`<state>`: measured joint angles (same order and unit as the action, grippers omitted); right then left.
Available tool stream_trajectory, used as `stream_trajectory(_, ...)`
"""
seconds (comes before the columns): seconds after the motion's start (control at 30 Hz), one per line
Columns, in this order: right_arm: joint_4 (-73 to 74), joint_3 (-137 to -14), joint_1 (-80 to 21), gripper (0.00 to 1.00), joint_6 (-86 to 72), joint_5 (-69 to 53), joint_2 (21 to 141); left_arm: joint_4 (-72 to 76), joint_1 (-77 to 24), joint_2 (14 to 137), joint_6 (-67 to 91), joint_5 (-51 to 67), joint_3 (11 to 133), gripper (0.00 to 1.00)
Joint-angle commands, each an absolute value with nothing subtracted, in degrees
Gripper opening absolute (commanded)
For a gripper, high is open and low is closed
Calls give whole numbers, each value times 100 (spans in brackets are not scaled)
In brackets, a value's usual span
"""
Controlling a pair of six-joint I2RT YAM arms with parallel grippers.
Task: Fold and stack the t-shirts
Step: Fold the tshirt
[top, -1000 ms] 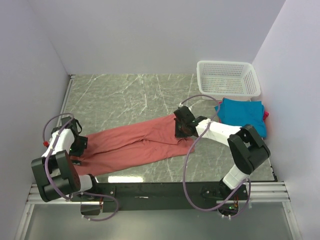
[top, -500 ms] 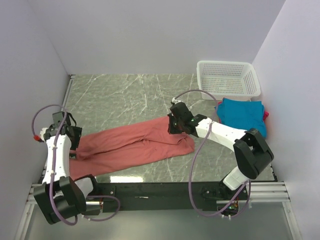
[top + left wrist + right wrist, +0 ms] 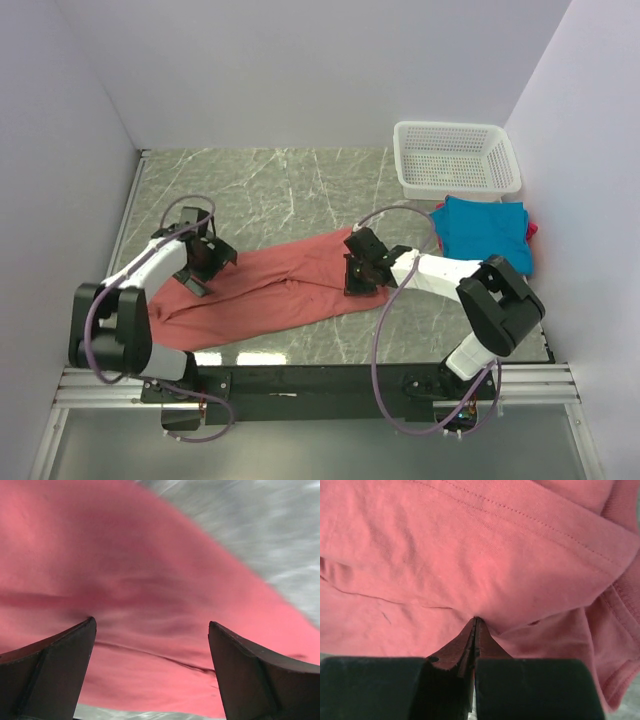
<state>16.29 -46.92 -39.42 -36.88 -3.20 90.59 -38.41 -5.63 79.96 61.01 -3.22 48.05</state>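
Note:
The salmon-red t-shirt (image 3: 280,290) lies stretched in a long band across the table. My left gripper (image 3: 205,262) hovers over its left part with its jaws wide open and empty; the left wrist view shows the red cloth (image 3: 125,555) between the spread fingers, with my left gripper (image 3: 151,622) just above it. My right gripper (image 3: 358,275) is shut at the shirt's right end. In the right wrist view my right gripper (image 3: 475,620) has its tips pinched into a pucker of the red cloth (image 3: 470,545). The teal-blue t-shirt (image 3: 485,228) lies folded at the right, with a magenta sliver (image 3: 534,230) under it.
A white mesh basket (image 3: 455,157) stands at the back right, just behind the teal shirt. Grey marble table (image 3: 260,190) shows behind the red shirt. Walls close in on the left, back and right.
My left arm has swung from the table's left edge rightward over the red shirt, and the gripper is now open. My right gripper moved slightly nearer, still shut on the cloth.

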Motion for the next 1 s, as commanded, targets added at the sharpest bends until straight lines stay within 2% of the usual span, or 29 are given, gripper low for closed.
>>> stream_trajectory(0.0, 1739, -4938, -3868, 0, -3719, -299, 9411, -3692, -598, 8313, 5836, 43, 4510, 99)
stream_trajectory(0.2, 2283, -6211, -3096, 0, -3157, -140, 10622, -3323, -764, 8753, 6169, 210, 4096, 99)
stream_trajectory(0.4, 3206, -8294, -2550, 0, -2506, -184, 11949, -3086, -1387, 9219, 7055, 255, 4929, 99)
stream_trajectory(0.5, 3854, -9716, -2215, 0, -2242, -650, 12985, -2936, -1686, 9562, 7408, 360, 5492, 99)
stream_trajectory(0.53, 4032, -10591, -2180, 0, -2163, -659, 13225, -2927, -1783, 9728, 7487, 352, 5772, 99)
stream_trajectory(0.63, 4621, -12221, -2171, 0, -1811, -422, 14095, -2996, -2214, 10018, 7672, 343, 6186, 99)
stream_trajectory(0.73, 4808, -13599, -2083, 0, -1749, -895, 14817, -2910, -2749, 10151, 7874, 431, 6240, 99)
stream_trajectory(0.8, 4407, -13895, -1995, 0, -1819, -1202, 14950, -2953, -3214, 10169, 7988, 422, 6214, 99)
stream_trajectory(0.9, 3284, -13249, -1951, 0, -1837, -1388, 14566, -3146, -3707, 10038, 8042, 317, 6092, 99)
stream_trajectory(0.97, 3042, -13210, -1934, 0, -1820, -1354, 14485, -3190, -3971, 9722, 7990, 255, 6012, 99)
